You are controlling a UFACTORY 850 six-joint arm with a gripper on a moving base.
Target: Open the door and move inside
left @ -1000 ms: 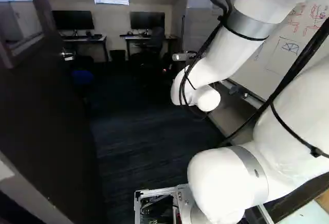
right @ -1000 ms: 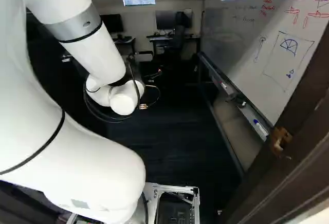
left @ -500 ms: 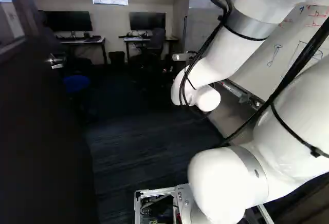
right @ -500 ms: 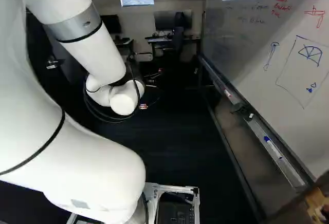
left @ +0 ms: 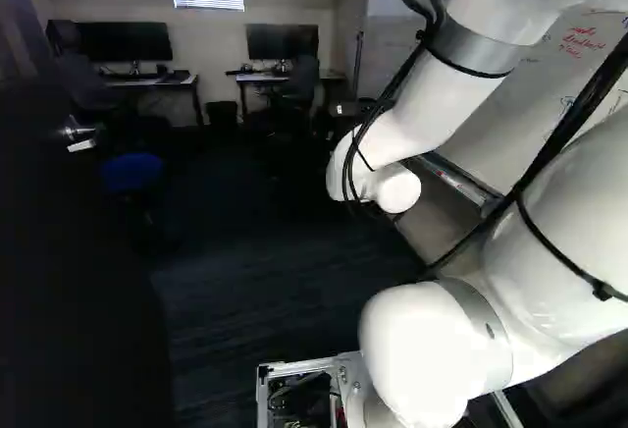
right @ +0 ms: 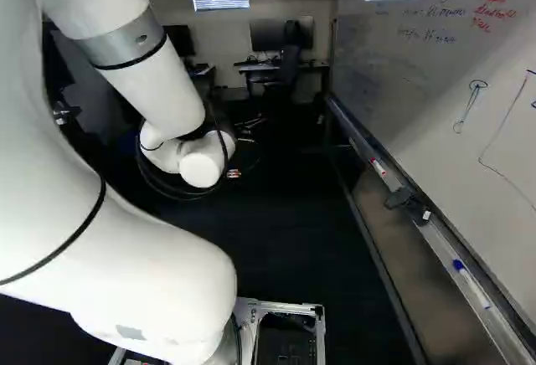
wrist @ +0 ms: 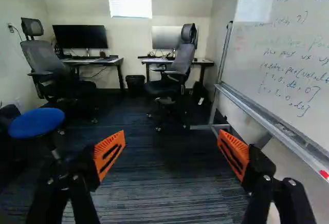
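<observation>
Left base view: I find the dark door open at the near left, its metal handle facing the room. My arm extends forward, to the right of the door. The wrist view shows the gripper released, its orange pads well apart. I note a blue stool at left, two desks at the far wall, and a whiteboard along the right, with a tray below its writing surface.
</observation>
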